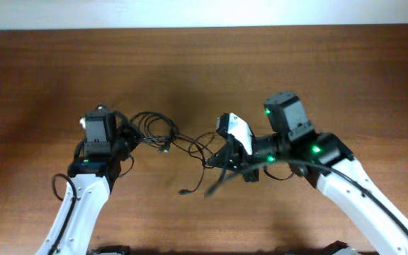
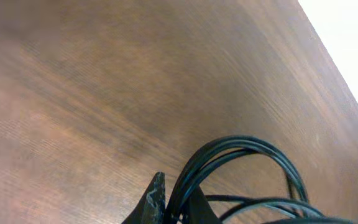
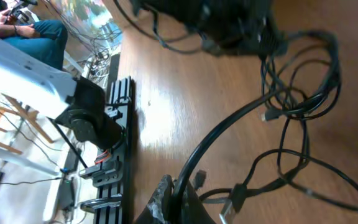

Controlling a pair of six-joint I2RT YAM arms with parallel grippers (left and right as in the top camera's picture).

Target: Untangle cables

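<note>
Held up in a loose tangle above the brown wooden table (image 1: 48, 71), the thin black cables (image 1: 163, 134) stretch between the two arms at about the middle of the overhead view. The left arm (image 1: 91, 184) reaches in from the lower left and the right arm (image 1: 353, 184) from the lower right. Each meets one end of the tangle.

The left jaws are pressed together on the cables. In the left wrist view several strands (image 2: 247, 149) run side by side out from between the dark fingertips (image 2: 156, 198). They arch up and over in one tight loop above the bare table (image 2: 104, 74).

The right jaws are also closed, pinching the cables. In the right wrist view one strand rises from between the fingertips (image 3: 161, 198) and sweeps up to the right. There it joins the other loops (image 3: 291, 106), which cross one another over the table (image 3: 185, 93). A small plug end (image 3: 267, 116) hangs among these loops, and another (image 3: 229, 208) hangs just beside the fingertips.

From overhead, the loops bunch nearest the left jaws, and single strands trail across to the right jaws. One loose end with a plug (image 1: 183, 192) hangs over the table below the tangle, nearer the front edge.

At the top of the right wrist view a dark, blurred shape (image 3: 229, 22) sits over the far end of the cables. Beyond the table edge a person in jeans (image 3: 39, 31) is partly in view.
</note>
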